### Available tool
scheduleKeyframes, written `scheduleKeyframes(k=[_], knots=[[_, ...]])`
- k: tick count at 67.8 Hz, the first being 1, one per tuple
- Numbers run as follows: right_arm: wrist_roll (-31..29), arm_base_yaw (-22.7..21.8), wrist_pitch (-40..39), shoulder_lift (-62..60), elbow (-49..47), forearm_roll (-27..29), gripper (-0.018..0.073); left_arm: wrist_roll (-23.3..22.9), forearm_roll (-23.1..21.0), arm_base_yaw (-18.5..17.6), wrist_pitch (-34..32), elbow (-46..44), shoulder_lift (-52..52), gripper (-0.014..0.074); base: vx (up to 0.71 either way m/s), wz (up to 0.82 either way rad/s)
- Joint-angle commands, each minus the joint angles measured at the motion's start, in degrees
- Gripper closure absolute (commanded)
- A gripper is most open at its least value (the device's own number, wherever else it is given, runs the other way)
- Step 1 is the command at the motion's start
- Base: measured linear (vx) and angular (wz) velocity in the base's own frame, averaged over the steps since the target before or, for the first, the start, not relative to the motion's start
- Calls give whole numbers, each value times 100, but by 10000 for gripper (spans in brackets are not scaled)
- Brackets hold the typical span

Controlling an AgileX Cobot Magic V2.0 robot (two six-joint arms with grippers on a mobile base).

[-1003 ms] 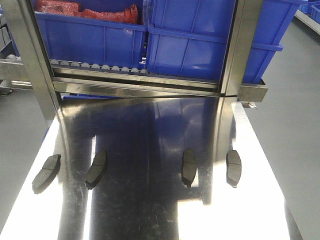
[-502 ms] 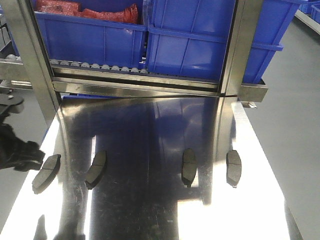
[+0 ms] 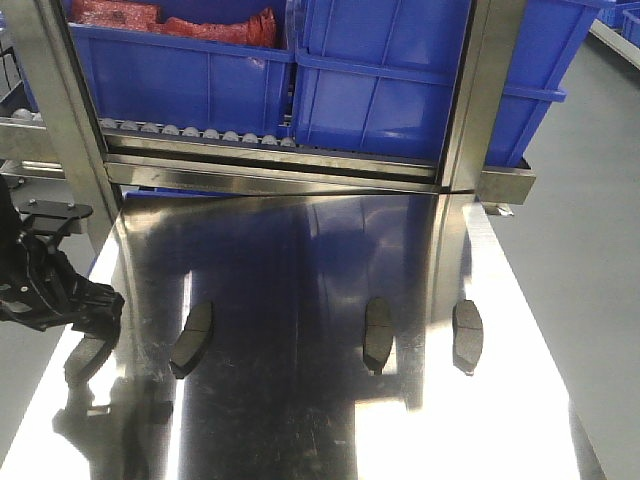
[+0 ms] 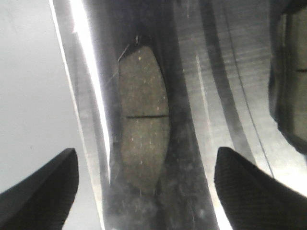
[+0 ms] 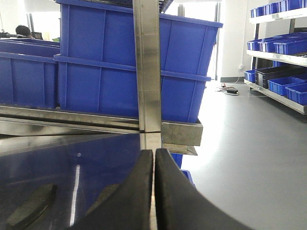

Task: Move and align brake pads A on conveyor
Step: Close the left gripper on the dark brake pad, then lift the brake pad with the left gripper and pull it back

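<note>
Four dark grey brake pads lie in a row on the shiny steel tabletop (image 3: pixel 300 260): the leftmost (image 3: pixel 83 362), the second (image 3: pixel 193 338), the third (image 3: pixel 378 333) and the fourth (image 3: pixel 467 335). My left gripper (image 3: pixel 90 312) hangs open over the leftmost pad and partly hides it. In the left wrist view the gripper (image 4: pixel 146 158) has that pad (image 4: pixel 143 120) between its spread fingers, apart from both; the second pad (image 4: pixel 290 72) shows at the right edge. My right gripper (image 5: pixel 154 153) is shut and empty, with two pads (image 5: pixel 29 206) low to its left. The conveyor is behind the tabletop.
Blue plastic bins (image 3: pixel 380 80) stand on a roller rail (image 3: pixel 200 135) behind the tabletop, one holding red items (image 3: pixel 170 20). Steel frame posts (image 3: pixel 480 90) rise at the back left and back right. Grey floor (image 3: pixel 590 200) lies on both sides.
My left gripper has come in from the left edge and moved over the leftmost pad. The pads have not moved.
</note>
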Motion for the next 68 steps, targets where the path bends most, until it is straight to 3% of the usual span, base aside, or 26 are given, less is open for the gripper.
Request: scheduleKeyframes(k=[1, 31, 68], knots=[[-8, -21, -452, -79, 67, -17, 571, -62, -17, -29, -201, -175, -118, 27, 0, 0], [-8, -21, -452, -79, 67, -17, 571, -67, 105, -29, -377, -206, 309, 41, 0, 0], [-8, -21, -452, -79, 67, -17, 571, -155, 77, -31, 90, -748, 841, 41, 0, 0]])
